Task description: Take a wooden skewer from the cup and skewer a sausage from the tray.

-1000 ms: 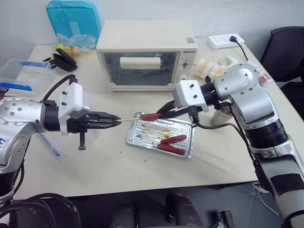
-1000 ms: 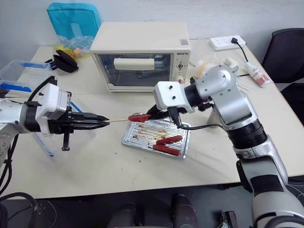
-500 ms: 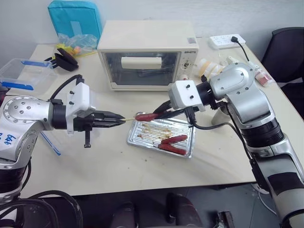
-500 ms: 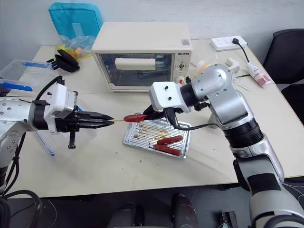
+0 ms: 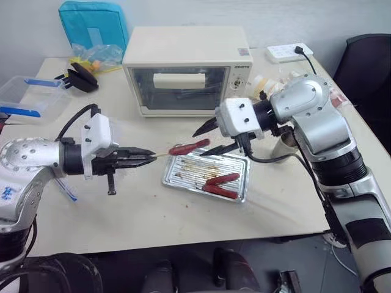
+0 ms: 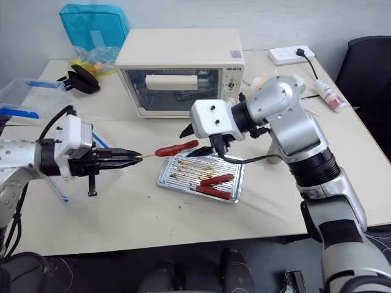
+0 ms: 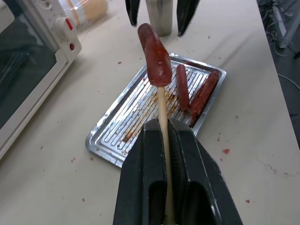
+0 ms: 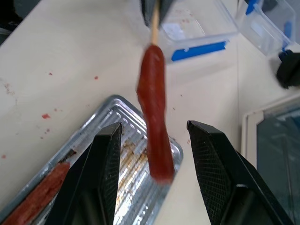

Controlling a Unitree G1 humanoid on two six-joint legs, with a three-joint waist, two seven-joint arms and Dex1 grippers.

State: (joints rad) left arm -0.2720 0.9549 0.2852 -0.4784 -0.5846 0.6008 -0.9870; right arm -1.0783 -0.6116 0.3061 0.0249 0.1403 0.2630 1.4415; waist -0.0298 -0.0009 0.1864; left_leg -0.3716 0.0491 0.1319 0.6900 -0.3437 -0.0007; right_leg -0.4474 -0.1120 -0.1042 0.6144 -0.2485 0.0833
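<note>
Left end effector (image 5: 149, 159): skewered sausage (image 5: 189, 146) toward right end effector (image 5: 208, 138)

A slim reddish-brown sausage (image 5: 189, 147) is impaled on a thin pale wooden skewer (image 5: 161, 154), held level above the shallow shiny metal tray's (image 5: 181, 177) ten-o'clock corner.

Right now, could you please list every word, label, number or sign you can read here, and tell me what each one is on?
Nothing here can be read with confidence.
Toaster oven: small dark brand mark at the panel's top and marks around its dials, too small to read.
Left arm's casing: blue handwritten characters, not legible.
Bottles beside the power strip: labels blurred.
</note>
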